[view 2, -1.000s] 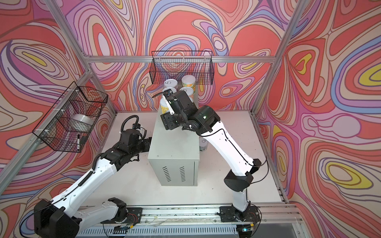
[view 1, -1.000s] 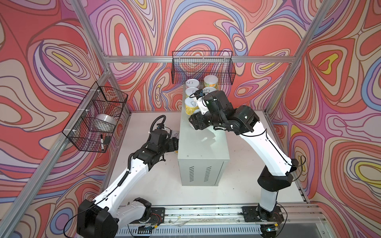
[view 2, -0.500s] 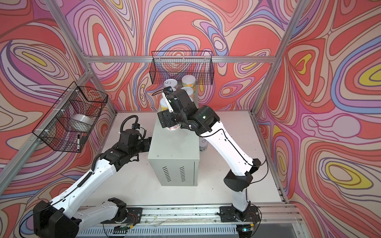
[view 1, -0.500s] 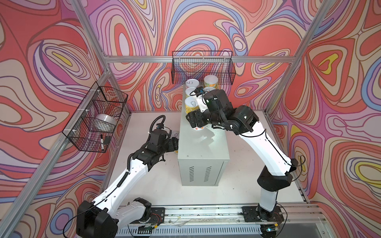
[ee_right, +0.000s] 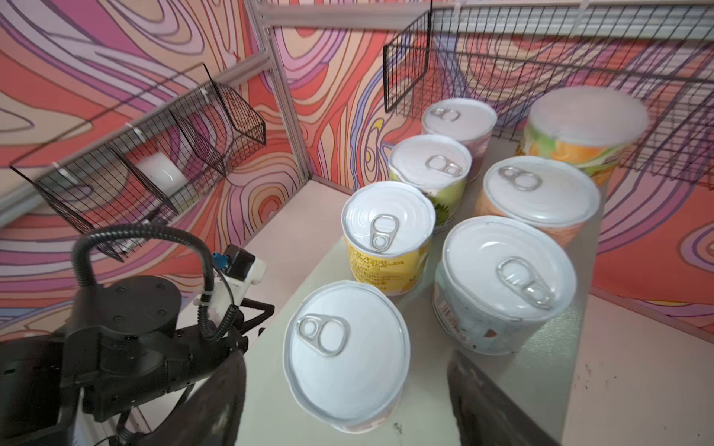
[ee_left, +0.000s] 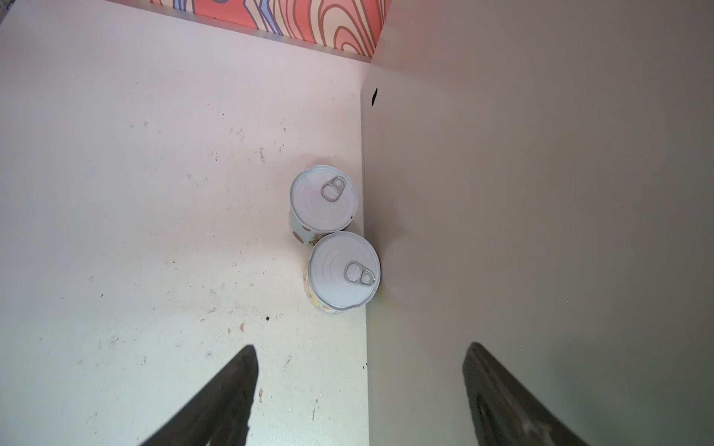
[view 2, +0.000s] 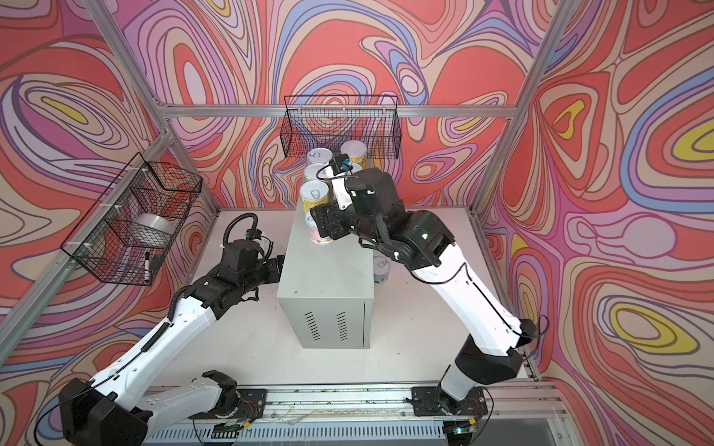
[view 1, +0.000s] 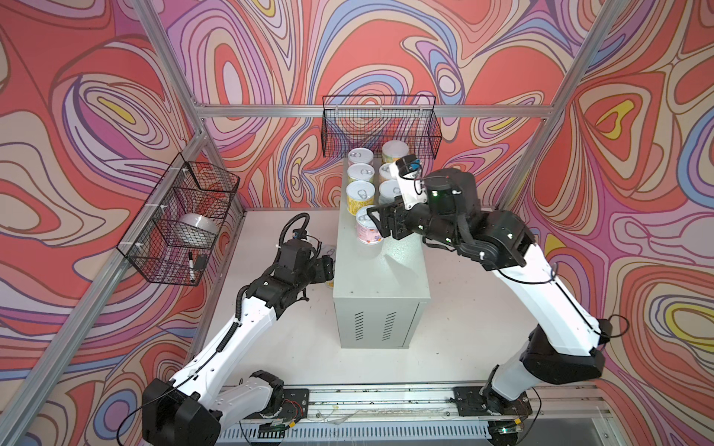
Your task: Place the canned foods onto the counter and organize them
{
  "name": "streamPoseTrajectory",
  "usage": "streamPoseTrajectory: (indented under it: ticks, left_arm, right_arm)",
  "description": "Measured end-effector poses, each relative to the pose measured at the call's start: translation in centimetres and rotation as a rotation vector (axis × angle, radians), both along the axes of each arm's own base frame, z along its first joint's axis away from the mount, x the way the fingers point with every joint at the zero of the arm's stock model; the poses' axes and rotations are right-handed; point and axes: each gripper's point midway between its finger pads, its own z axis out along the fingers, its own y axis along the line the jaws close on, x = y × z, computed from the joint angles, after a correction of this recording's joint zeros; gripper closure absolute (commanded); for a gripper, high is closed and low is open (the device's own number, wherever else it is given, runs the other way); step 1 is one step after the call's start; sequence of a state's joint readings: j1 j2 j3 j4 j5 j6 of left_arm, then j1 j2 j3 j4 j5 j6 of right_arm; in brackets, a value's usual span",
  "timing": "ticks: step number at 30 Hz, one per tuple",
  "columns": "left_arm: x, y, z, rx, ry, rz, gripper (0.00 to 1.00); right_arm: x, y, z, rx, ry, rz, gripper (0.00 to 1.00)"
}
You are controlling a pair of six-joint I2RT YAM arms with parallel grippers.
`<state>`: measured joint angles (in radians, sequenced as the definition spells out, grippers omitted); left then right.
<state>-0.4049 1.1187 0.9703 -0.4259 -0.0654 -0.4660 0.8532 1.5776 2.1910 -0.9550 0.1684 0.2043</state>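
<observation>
Top views both show the grey cabinet (view 1: pixel 380 278) on the white table (view 1: pixel 293 347), with seven cans (view 1: pixel 361 197) in two columns at its far end. The right arm (view 1: pixel 541 282) rises from its base, bends at the elbow and reaches across the cabinet top. Its wrist is level and its jaws sit astride the pink can (view 1: pixel 369 231). That can heads the left column and stands upright close to the cabinet's left edge. The left arm (view 1: pixel 247 320) stretches low over the table, its wrist beside the cabinet's left wall. In a top view a lone can (view 2: pixel 380 270) stands on the table right of the cabinet, below the right forearm.

Left wrist view: the jaws are spread and empty above the table. A far can (ee_left: pixel 323 202) and a near can (ee_left: pixel 344 270) stand upright, touching or nearly so, with the near one against the cabinet wall.

Right wrist view: the pink can sits between the fingers (ee_right: pixel 228 394) with a gap on each side, so the jaws are released and hold nothing. A yellow can (ee_right: pixel 388 239) stands just behind it and a light blue can (ee_right: pixel 502 285) near its side.

Placing the seventh can looks finished, and three cans wait on the table. The right arm should next back straight out, not sideways, because the edge and the neighbouring cans are close. The left arm's pick would need a grip across the near can's free sides, as the wall leaves little room.
</observation>
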Motion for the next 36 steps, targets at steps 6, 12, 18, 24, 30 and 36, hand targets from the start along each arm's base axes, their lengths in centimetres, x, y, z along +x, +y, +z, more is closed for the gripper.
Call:
streamPoseTrajectory:
  ticks: [6,12,18,24,30,36]
  left_arm:
    - [0.2,0.6,1.4,0.022,-0.027,0.013,0.16]
    - [-0.2,2.1,2.3,0.043,-0.038,0.047,0.16]
    - [-1.2,3.7,4.6,0.045,-0.090,0.085,0.17]
    - [-1.6,4.1,9.2,0.003,-0.198,0.098,0.17]
    - [-1.4,4.0,9.9,-0.004,-0.210,0.094,0.17]
    - [-1.2,3.9,9.5,-0.003,-0.200,0.091,0.17]
  right_arm:
    - [-2.1,-2.1,0.2,0.056,-0.009,0.000,0.54]
    - [-1.8,-1.4,-4.0,0.006,0.066,0.005,0.57]
    - [-1.5,-1.0,-6.7,-0.035,0.108,0.005,0.57]
    - [-1.2,-0.7,-7.6,-0.042,0.114,0.006,0.57]
    - [-1.1,-0.2,-7.3,-0.028,0.099,0.020,0.56]
    - [-0.7,0.7,-7.5,-0.026,0.094,0.046,0.56]
